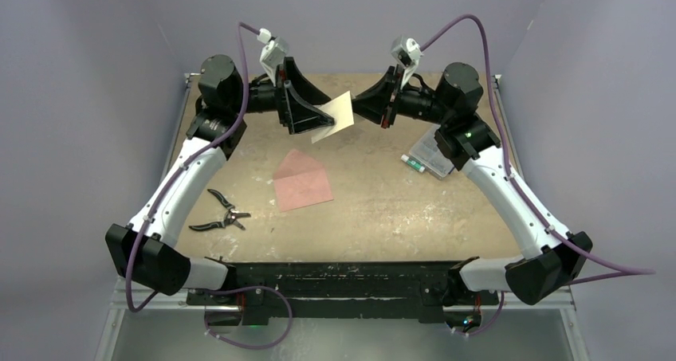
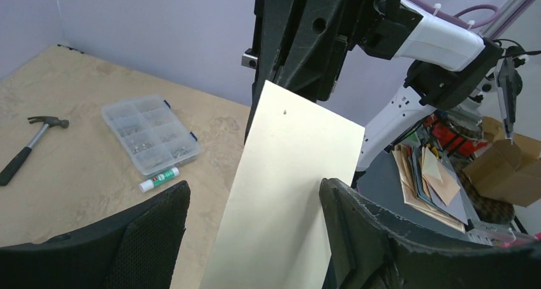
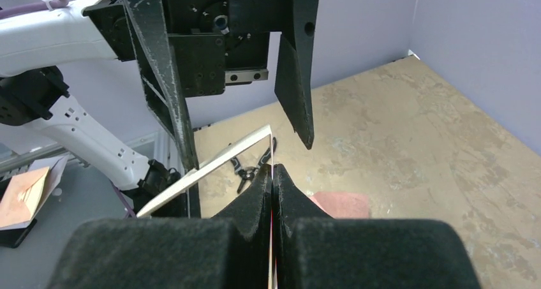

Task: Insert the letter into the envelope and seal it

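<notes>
Lavender walls box in a scuffed brown worktop (image 1: 383,209). Up in the air over its far half hangs the letter (image 1: 335,115), which looks pale cream from here and sits tilted between the two arms. The right fingers (image 3: 255,203) are pressed together on one edge of it, so from that wrist the sheet shows edge-on as a thin line running away from the grip. The left fingers (image 2: 153,238) stand wide apart with the letter's other end lying in the gap between them. It sits closer to one finger than the other, and I cannot tell whether it touches either.

Below and a little nearer, the envelope (image 1: 301,179) lies flat on the worktop, pink, with its pointed flap open toward the back, well apart from both arms. Pliers (image 1: 219,215) lie near the left arm. On the right side there is a clear parts box (image 2: 150,134) with a glue stick (image 2: 159,178) just beside it and a hammer (image 2: 25,145) farther off.
</notes>
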Tool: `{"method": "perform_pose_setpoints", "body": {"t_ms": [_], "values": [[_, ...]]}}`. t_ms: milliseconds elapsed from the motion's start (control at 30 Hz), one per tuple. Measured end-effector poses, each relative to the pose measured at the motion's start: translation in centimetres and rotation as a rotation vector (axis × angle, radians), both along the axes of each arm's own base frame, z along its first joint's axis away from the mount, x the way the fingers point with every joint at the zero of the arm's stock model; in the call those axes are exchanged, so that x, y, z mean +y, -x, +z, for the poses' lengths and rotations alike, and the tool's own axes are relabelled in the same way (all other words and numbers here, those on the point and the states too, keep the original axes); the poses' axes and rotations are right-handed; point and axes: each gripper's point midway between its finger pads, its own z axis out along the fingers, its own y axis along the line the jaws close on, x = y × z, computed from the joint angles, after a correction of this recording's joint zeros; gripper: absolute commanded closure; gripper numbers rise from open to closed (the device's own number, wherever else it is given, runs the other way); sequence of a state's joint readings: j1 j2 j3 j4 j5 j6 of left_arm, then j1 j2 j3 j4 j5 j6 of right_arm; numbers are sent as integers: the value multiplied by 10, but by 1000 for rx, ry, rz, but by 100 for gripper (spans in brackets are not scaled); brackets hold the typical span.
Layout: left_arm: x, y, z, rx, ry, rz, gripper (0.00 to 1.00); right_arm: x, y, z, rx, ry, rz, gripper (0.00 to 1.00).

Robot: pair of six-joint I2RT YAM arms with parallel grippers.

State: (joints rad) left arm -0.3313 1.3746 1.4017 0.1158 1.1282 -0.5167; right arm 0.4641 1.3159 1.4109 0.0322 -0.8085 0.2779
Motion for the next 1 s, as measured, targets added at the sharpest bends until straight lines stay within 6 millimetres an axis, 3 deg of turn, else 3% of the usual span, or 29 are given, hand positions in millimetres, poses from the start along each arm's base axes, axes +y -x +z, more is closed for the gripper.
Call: {"method": "perform_pose_setpoints", "body": {"t_ms": [367, 733, 833, 1000], "values": [[0, 4, 5, -10, 9, -14, 45, 3, 15, 5, -1, 2, 88, 100], [0, 16, -17, 13, -48, -104, 76, 4, 32, 7, -7, 34, 180, 100], [1, 20, -17, 6, -50, -126, 79, 5, 31, 4, 5, 41, 185, 100], [1, 26, -16, -4, -49, -160, 100, 7, 28, 0, 35, 53, 197, 100]]}}
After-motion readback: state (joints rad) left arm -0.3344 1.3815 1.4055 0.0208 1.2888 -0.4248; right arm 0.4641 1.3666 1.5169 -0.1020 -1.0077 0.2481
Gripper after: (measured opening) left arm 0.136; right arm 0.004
